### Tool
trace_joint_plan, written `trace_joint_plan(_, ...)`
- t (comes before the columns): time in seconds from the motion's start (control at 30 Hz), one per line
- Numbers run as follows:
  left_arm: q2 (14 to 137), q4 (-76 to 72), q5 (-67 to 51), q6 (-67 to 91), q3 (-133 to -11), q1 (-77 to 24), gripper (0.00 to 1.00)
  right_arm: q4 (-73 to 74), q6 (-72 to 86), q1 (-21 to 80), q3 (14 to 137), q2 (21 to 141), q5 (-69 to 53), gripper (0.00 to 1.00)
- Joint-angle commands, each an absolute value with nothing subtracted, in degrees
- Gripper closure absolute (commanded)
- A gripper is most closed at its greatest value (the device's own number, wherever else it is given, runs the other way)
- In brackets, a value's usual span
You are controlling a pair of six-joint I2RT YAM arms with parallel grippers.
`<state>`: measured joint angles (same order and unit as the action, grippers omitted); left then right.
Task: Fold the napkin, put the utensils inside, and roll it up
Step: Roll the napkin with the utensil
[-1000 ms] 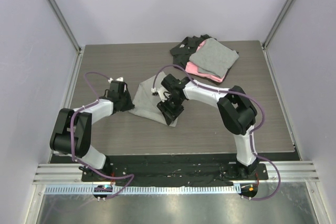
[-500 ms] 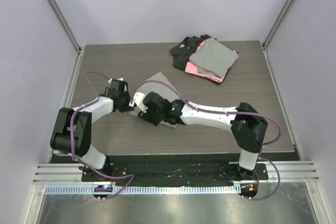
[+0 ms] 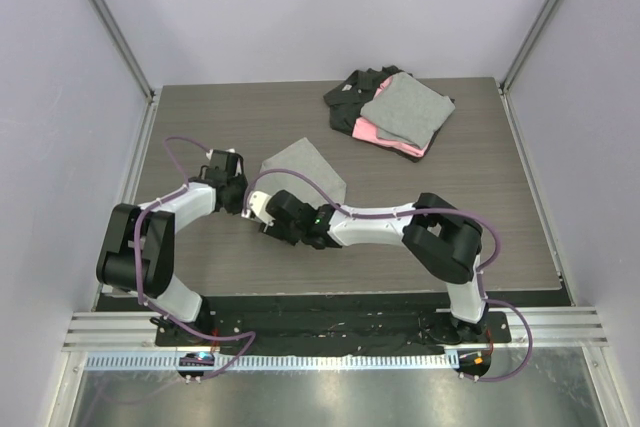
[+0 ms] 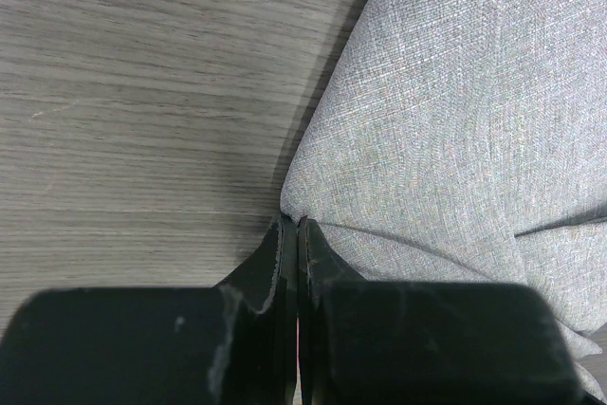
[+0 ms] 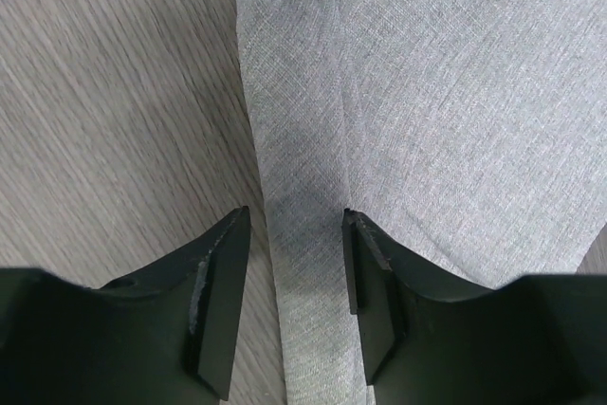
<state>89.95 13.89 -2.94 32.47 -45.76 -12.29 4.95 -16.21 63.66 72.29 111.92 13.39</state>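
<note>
The top view looks steeply down from high behind the near edge over the whole tabletop, while both wrist views hang close above the napkin, the one patch all three share.

- napkin: one, plain light grey.
- cloth stack: one pile, back right on the table.
- Colours in that pile: three. One grey cloth on top, one pink cloth under it, black cloth at the bottom. Can't tell if the black is one piece or more.
- Arms: two, both mine, left arm and right arm.
- Grippers: two, my left gripper and my right gripper.
- Fingers: two per gripper, four in total.
- purple cables: two, one along each arm.
- table: one, dark wood grain.
- Enclosure walls: three, at left, back and right.
</note>
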Motion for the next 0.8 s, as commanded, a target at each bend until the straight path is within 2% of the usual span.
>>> trace_joint_plan(0.0, 91.1, 17.3, -4.1, 32.0, -46.1, -12.2, 1.0, 1.0, -17.1, 63.5, 72.2, 113.5, 14.3, 0.52)
trace_joint_plan(0.4, 90.4, 16.6, -4.7, 31.7, -46.1, -12.2, 1.0, 1.2, -17.1, 61.1, 71.3, 116.2, 12.8, 0.57)
trace_joint_plan(0.5, 89.8, 15.6, -6.0, 31.7, -46.0, -12.2, 1.0, 3.2, -16.9, 60.7, 71.0, 116.3, 11.5, 0.66)
trace_joint_plan(0.53, 89.5, 15.4, -5.9, 31.8, -46.1, -12.2, 1.0, 4.5, -16.8, 60.6, 70.9, 116.1, 10.8, 0.73)
trace_joint_plan(0.67, 88.2, 15.2, -5.2, 32.3, -47.5, -12.1, 1.0, 8.4, -15.3, 60.3, 70.3, 115.0, 4.9, 0.83)
trace_joint_plan(0.77, 87.4, 15.5, -4.0, 32.5, -48.9, -12.0, 0.9, 12.3, -14.1, 60.2, 70.8, 114.5, 1.4, 0.9)
